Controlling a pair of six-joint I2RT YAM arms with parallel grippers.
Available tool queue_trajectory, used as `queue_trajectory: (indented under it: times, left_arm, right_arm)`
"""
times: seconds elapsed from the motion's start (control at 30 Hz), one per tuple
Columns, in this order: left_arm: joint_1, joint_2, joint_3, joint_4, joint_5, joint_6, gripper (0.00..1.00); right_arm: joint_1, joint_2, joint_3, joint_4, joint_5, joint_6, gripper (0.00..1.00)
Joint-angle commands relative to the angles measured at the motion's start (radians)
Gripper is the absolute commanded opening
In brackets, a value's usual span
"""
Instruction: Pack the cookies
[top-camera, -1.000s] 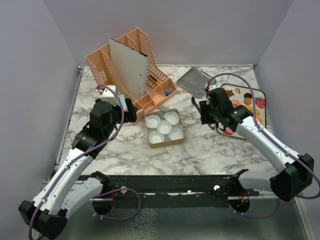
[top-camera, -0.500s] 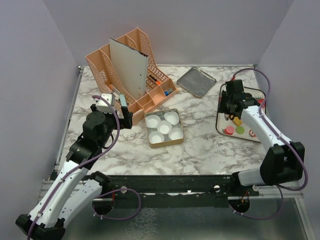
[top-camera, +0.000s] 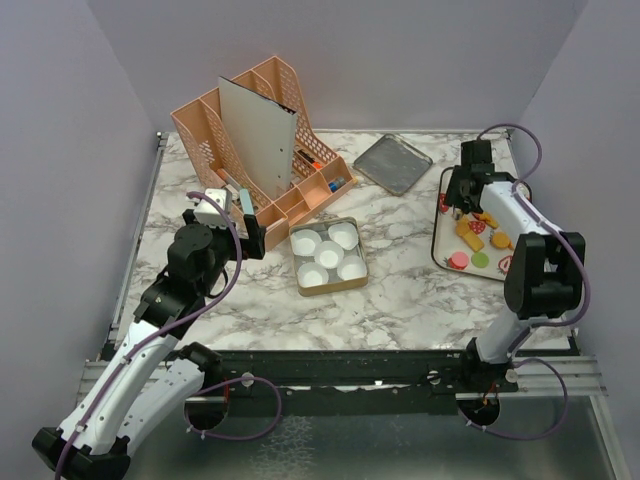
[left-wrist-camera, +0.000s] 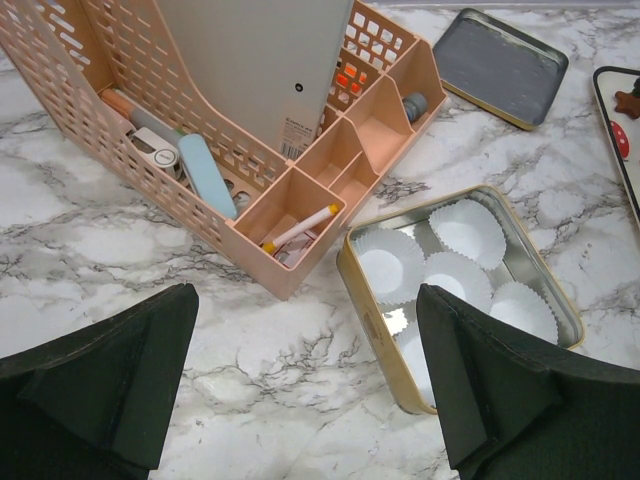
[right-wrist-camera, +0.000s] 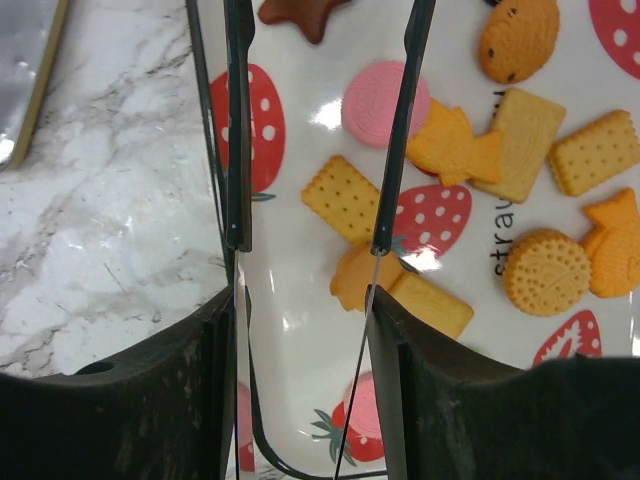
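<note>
The cookies (top-camera: 470, 233) lie on a white strawberry-print tray (top-camera: 437, 243) at the right. In the right wrist view I see a pink round (right-wrist-camera: 372, 102), a square cracker (right-wrist-camera: 340, 197), a brown star (right-wrist-camera: 300, 12) and several orange biscuits. My right gripper (top-camera: 456, 203) (right-wrist-camera: 305, 300) holds thin black-tipped tongs (right-wrist-camera: 238, 150). The tongs' tips stand apart over the tray's left part, and nothing is between them. A gold tin (top-camera: 300, 286) (left-wrist-camera: 365, 300) holds white paper cups. My left gripper (top-camera: 245, 215) (left-wrist-camera: 310, 400) is open and empty above the marble, left of the tin.
A pink desk organizer (top-camera: 260, 150) (left-wrist-camera: 200, 150) with a grey board, pens and small items stands at the back left. The tin's grey lid (top-camera: 392, 163) (left-wrist-camera: 500, 65) lies at the back, between the organizer and the tray.
My right arm swung from the tray's left edge in over the tray and now hangs over its far left part. My left arm drew back a little, then stayed still.
</note>
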Motion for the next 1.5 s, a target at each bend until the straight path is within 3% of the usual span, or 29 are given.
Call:
queue_trajectory:
  times: [0.0,0.3,0.73,1.47]
  left_arm:
    - [0.006,-0.008,-0.009,0.017,0.006,0.014,0.99]
    - [0.006,-0.006,-0.010,0.018,0.012,0.017,0.99]
    - [0.006,-0.002,-0.013,0.022,0.019,0.020,0.99]
    - [0.007,0.004,-0.020,0.024,0.015,0.026,0.99]
  right_arm:
    - [0.001,0.051,0.067,0.010,-0.060,-0.011,0.52]
    - [-0.002,0.134,0.145,-0.026,-0.056,-0.021,0.52]
    - [-0.029,0.191,0.137,-0.016,-0.099,-0.026,0.47]
    - [-0.029,0.084,0.084,-0.040,-0.121,-0.037,0.13]
